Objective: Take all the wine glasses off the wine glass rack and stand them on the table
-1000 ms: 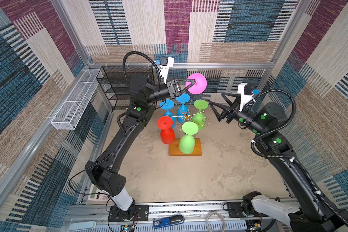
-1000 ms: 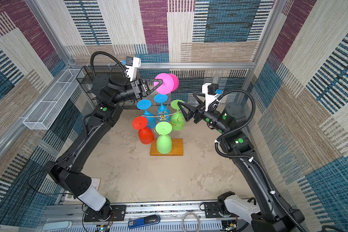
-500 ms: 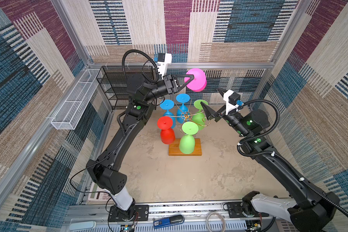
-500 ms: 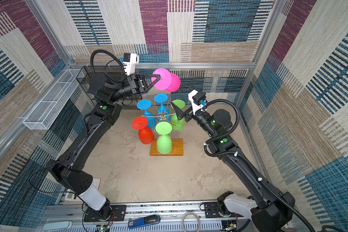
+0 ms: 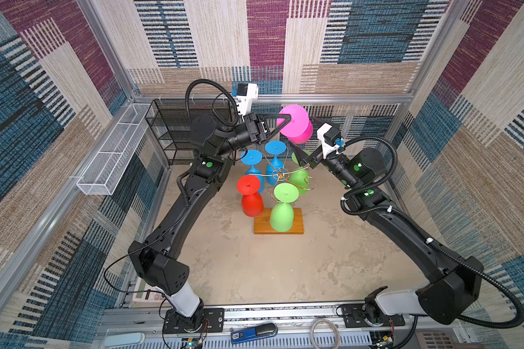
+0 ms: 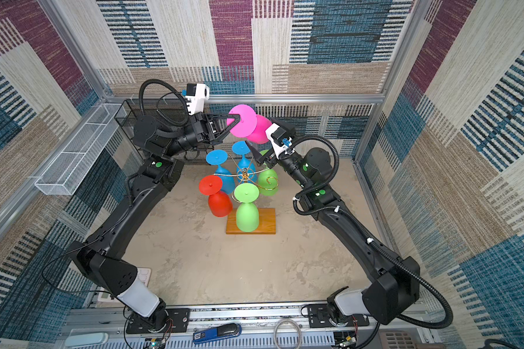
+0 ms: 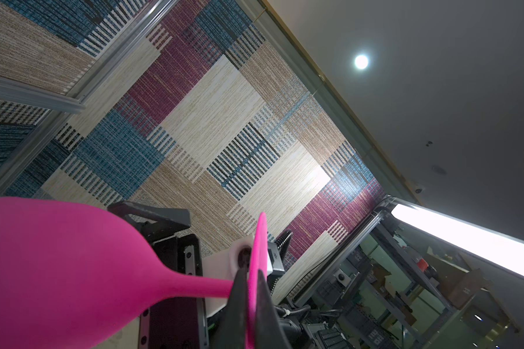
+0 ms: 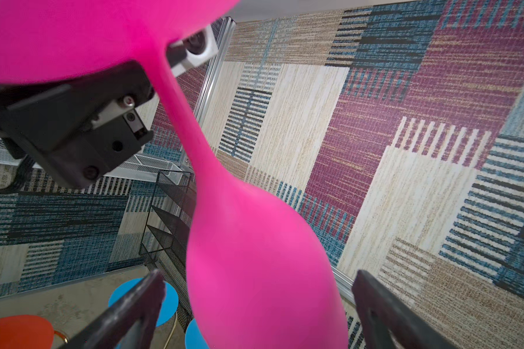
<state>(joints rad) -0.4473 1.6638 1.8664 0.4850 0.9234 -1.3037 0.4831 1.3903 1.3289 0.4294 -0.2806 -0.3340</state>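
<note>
The jaws of the left gripper [image 5: 287, 119] are clenched on the flat round foot of a bright pink wine glass [image 5: 295, 128], pinching it where the stem joins. In the left wrist view the foot shows edge-on between the two black fingers [image 7: 238, 305], and the stem runs away from them to the bowl. The glass hangs in the air, tipped nearly onto its side, above and behind the wine glass rack [image 5: 280, 175] and clear of its wires, in both top views. Its bowl points toward the right arm. The jaws of the right gripper [image 8: 258, 276] stand released and spread wide, one finger on each side of the pink bowl, with a gap showing on both sides in the right wrist view. Below, the rack's thin gold wire arms curl out from a central stem over an orange-brown wooden base [image 5: 297, 225] on the sandy-coloured bench [image 5: 254, 266]. Five glasses hang upside down on it: a red glass [image 5: 251, 198] at the front left, a green glass [image 5: 281, 211] at the front, a second green glass [image 5: 300, 178] behind it to the right, and two blue glasses [image 5: 275, 151] toward the back. A black mesh shelf unit [image 5: 176, 133] stands in the back left corner, and a long white mesh basket [image 5: 112, 160] hangs on the left wall frame.
</note>
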